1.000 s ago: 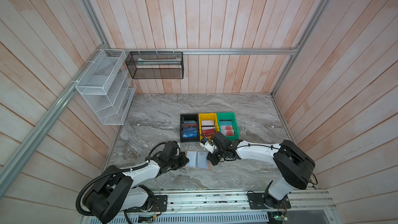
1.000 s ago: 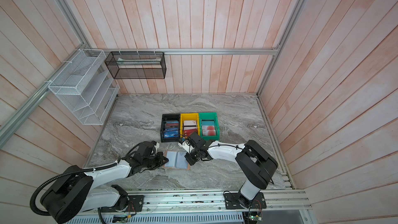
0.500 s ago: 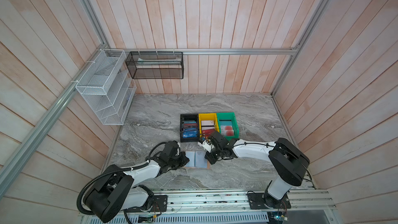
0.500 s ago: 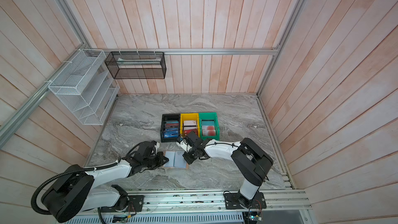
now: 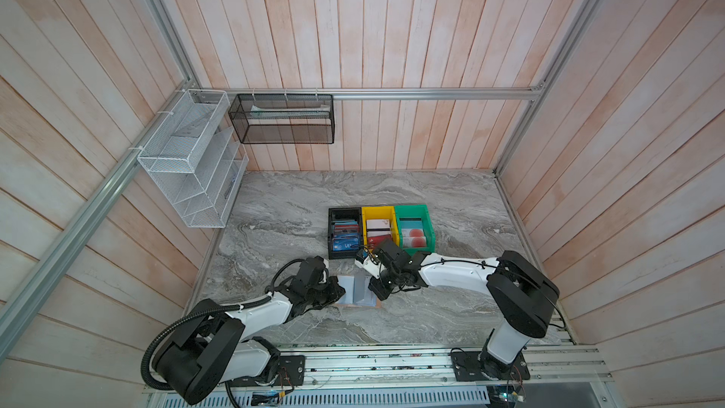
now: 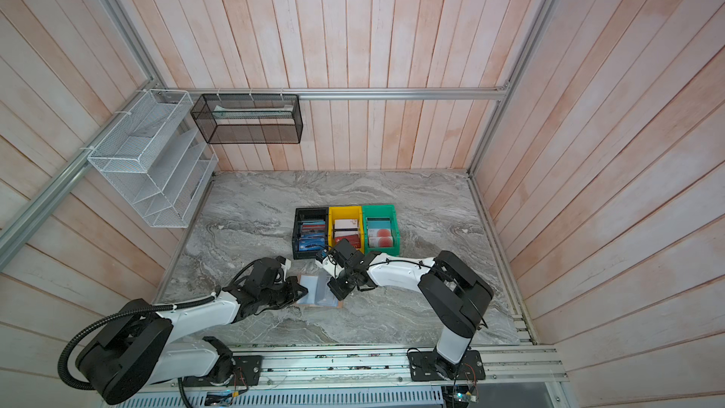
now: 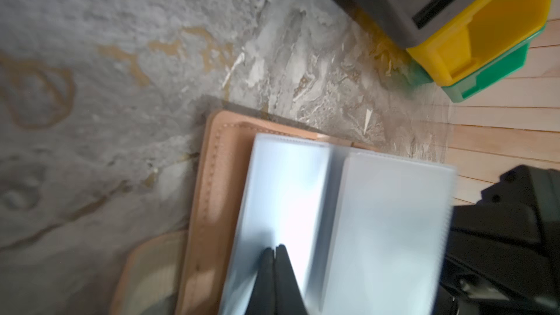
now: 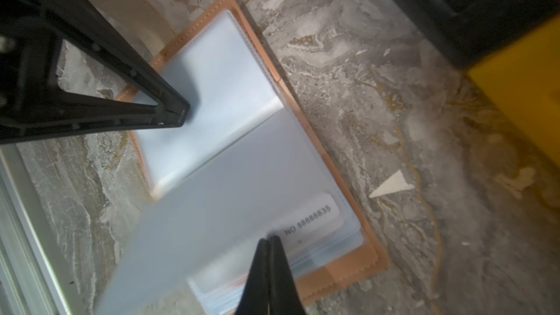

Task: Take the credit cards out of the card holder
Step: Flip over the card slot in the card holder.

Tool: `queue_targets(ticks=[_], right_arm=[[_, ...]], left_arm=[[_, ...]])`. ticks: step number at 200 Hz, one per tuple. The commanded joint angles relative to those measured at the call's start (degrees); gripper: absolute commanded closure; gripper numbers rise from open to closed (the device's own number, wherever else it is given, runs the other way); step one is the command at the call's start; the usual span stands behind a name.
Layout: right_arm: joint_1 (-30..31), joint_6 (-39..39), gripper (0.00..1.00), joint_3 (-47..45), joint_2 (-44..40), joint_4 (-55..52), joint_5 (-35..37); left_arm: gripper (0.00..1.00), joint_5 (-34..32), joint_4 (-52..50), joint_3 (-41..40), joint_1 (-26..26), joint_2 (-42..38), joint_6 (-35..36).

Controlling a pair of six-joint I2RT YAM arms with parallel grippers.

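card holder (image 8: 236,134) open | left pincer (image 7: 275,250) clenched, tips on sleeve (image 7: 288,192) | right pincer (image 8: 268,239) clenched

Pink plank walls (image 5: 392,33) enclose a grey marbled desk (image 5: 294,198). A white rack (image 5: 188,158) hangs above its far left corner, a black mesh basket (image 5: 282,119) beside it.

Even bright light, blurred wrist views

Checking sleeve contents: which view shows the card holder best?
Right wrist: the card holder lies open, close up, both sleeve pages visible and a numbered card readable under plastic. Left wrist shows it blurred and cut off by the frame. In both top views it is tiny, partly covered.
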Motion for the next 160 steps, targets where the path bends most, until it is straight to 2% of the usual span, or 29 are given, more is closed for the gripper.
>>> queue_targets(ticks=[1, 33, 95, 160], right_arm=[[0.45, -0.5, 1.0, 1.22, 1.02, -1.56, 0.6], [0.76, -0.71, 1.0, 1.26, 1.41, -1.14, -0.38], [2.22, -1.77, 1.0, 5.5, 2.06, -0.24, -3.87], [2.58, -2.54, 1.0, 13.86, 8.43, 1.01, -11.13]], left_arm=[[1.0, -1.75, -4.63, -0.32, -0.09, -2.02, 1.14], [1.0, -1.92, -6.95, 0.37, 0.42, -5.85, 2.35], [1.0, -0.89, -7.45, 1.1, 0.48, -5.11, 2.48], [1.0, -1.71, -14.0, 2.0, 0.7, -18.3, 1.09]])
